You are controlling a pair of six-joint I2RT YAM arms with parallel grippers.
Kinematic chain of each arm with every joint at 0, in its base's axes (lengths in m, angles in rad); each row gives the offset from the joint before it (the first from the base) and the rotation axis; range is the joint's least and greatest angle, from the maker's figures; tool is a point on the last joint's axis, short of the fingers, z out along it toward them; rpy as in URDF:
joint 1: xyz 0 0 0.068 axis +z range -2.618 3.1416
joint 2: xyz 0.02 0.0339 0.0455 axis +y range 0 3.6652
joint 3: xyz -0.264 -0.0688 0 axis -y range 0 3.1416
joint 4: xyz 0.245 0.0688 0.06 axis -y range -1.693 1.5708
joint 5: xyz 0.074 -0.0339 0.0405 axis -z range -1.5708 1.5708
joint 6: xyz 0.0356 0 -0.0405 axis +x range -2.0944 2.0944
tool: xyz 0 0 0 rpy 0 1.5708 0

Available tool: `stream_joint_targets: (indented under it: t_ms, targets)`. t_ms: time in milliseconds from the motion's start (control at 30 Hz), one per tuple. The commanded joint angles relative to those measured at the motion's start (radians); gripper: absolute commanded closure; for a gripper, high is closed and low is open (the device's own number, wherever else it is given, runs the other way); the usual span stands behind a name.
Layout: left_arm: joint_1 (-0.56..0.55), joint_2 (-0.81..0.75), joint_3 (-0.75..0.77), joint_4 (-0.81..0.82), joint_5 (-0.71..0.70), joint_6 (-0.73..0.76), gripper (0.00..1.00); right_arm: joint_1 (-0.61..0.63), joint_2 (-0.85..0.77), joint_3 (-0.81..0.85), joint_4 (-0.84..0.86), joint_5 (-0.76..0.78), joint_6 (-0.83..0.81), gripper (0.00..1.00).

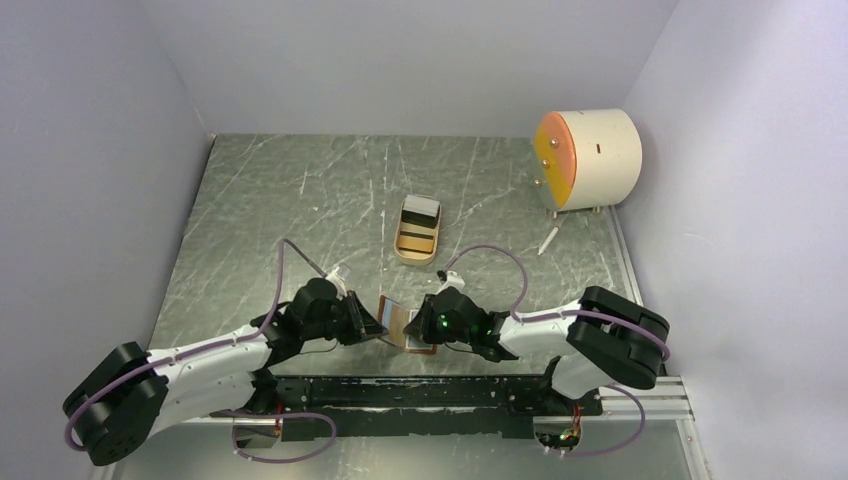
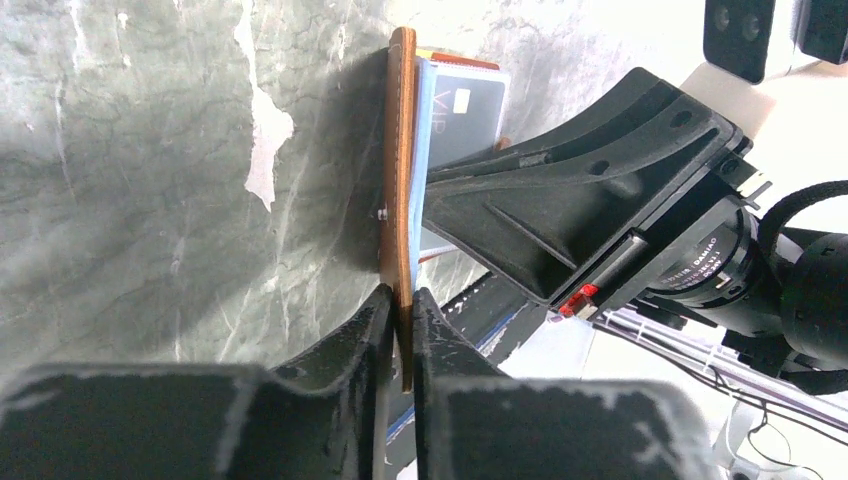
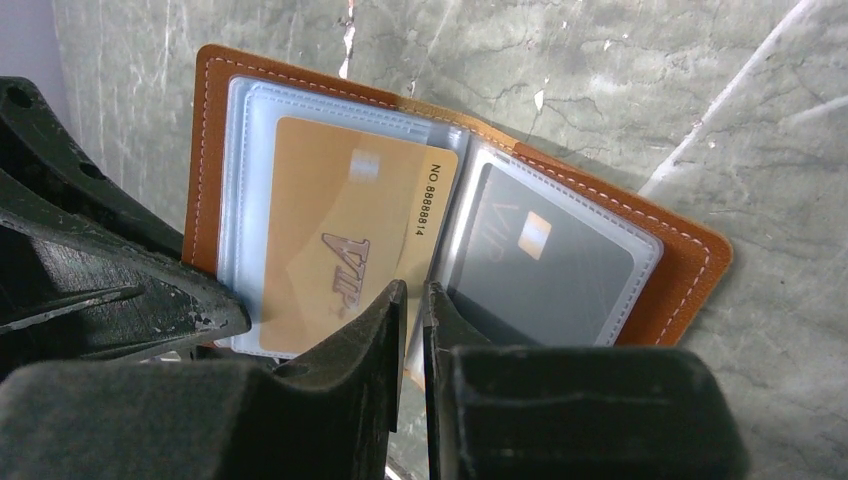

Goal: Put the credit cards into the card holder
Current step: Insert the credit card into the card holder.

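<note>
while the card holder [image 3: 215,110] is lying spread open between the two arms near the front edge of the table [image 1: 280,200], we are judging the task as partly done. the right wrist view is showing a dark grey card [image 3: 545,260] sitting inside the right-hand clear sleeve, and a gold vip card [image 3: 330,230] lying in the left-hand sleeve, its numbered edge close to the fold. we are unable to confirm that the gold one is fully seated.

the left gripper [image 2: 400,335] is pinching the leather cover edge-on, fingers closed tight on it. the right gripper [image 3: 415,315] is holding its fingers narrow on what appears to be the lower edge of the gold vip card, though the sleeve could be caught too.

we are noting more cards [image 1: 420,208], dark and whitish, lying in the tan oval tray [image 1: 397,245] just beyond the holder, so loading is not finished. a white drum [image 1: 600,150] with an orange face and a small white stick [image 1: 548,240] are sitting well apart at the far right. nothing is blocking the path to the tray; the only crowding is the two grippers working close together over the holder.
</note>
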Motion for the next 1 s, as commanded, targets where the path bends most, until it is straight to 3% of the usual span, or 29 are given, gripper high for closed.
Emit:
stream_joint_targets:
  t_ms: [0,400,700,967]
  targets:
    - [-0.005,-0.025,0.043,-0.015,-0.033,0.034,0.88,-0.005,0.020,0.001,-0.011,0.000,-0.029,0.84]
    - [-0.006,-0.101,-0.043,0.038,0.034,0.000,0.91,-0.005,0.071,0.031,0.046,-0.078,-0.119,0.83]
    - [-0.007,-0.094,-0.009,-0.011,0.004,0.023,0.67,-0.006,0.095,0.021,0.064,-0.101,-0.139,0.81]
    - [-0.006,-0.041,0.068,-0.080,-0.028,0.073,0.70,-0.006,0.081,0.023,0.054,-0.096,-0.140,0.81]
